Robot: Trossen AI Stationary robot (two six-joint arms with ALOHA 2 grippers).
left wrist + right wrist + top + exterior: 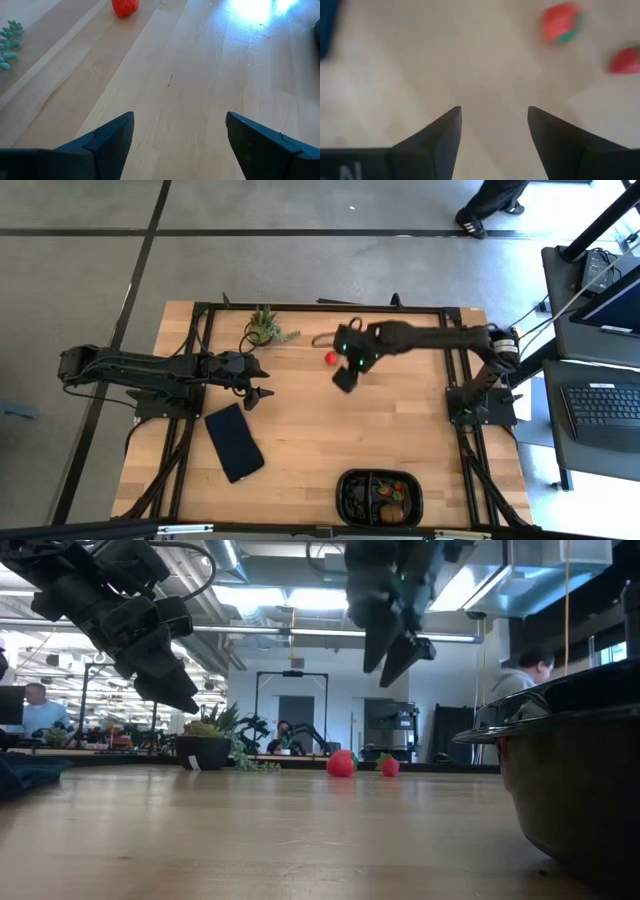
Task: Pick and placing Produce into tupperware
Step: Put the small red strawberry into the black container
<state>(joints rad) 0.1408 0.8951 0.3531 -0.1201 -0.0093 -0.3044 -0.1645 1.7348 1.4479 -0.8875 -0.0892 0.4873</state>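
Strawberry point(330, 358) lies on the tabletop point(310, 430) at nine o'clock of the right gripper point(344, 380), fingers wide, empty; left gripper point(262, 396) fingers likewise wide.

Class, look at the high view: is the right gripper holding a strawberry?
No. The right gripper hangs open and empty; the strawberry lies on the table beside it.

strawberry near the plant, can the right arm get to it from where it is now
Probably yes. The right gripper hangs open above bare wood just beside the strawberry, and nothing stands between them.
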